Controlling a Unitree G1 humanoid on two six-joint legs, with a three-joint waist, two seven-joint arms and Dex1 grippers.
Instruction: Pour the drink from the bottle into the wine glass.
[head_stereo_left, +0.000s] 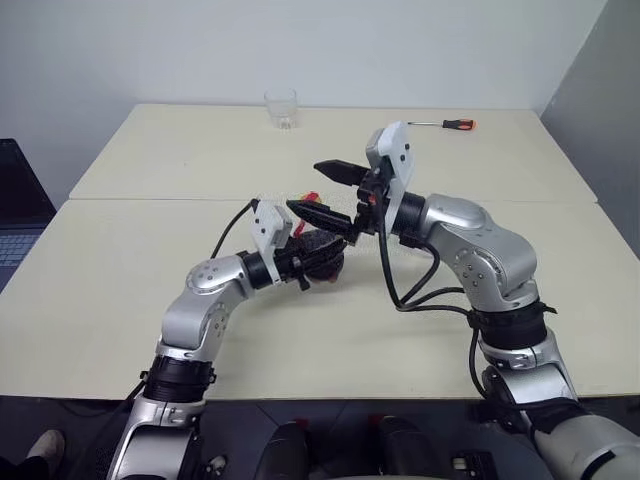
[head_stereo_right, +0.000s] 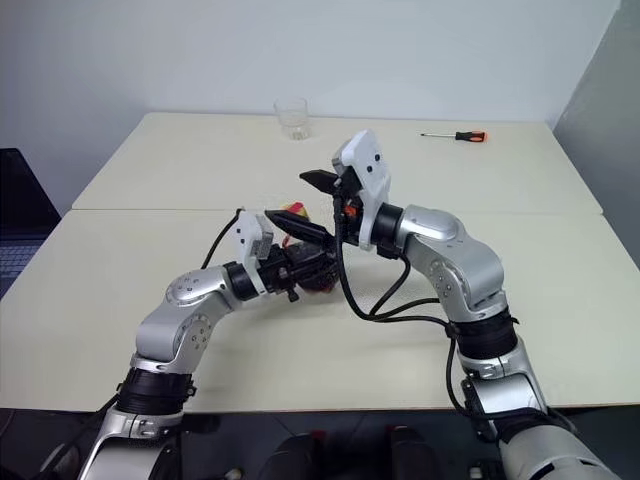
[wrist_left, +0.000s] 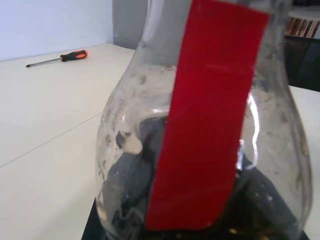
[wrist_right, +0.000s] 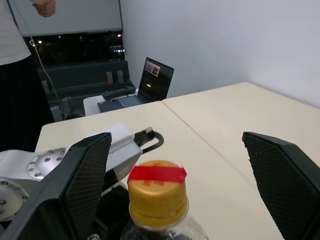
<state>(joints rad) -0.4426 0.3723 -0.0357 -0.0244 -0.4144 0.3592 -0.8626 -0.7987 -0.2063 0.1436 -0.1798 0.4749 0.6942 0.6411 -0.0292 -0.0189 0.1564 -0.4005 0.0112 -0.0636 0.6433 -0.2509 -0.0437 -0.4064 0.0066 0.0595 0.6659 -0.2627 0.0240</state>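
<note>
While the left pincer (head_stereo_left: 318, 252) gripped the bottle (wrist_left: 200, 150) and the right pincer (wrist_right: 175, 175) gaped empty, a screwdriver (head_stereo_left: 444, 124) lay on the pale tabletop's (head_stereo_left: 120, 270) far right, white walls behind.

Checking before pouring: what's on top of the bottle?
A yellow cap with red tape across it sits on the bottle, between the open right gripper fingers. Whether it is screwed tight can't be seen.

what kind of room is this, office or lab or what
Probably an office or lab workroom: plain pale tables pushed together, an open laptop on a side desk, a screwdriver left on the tabletop, bare white walls.
</note>
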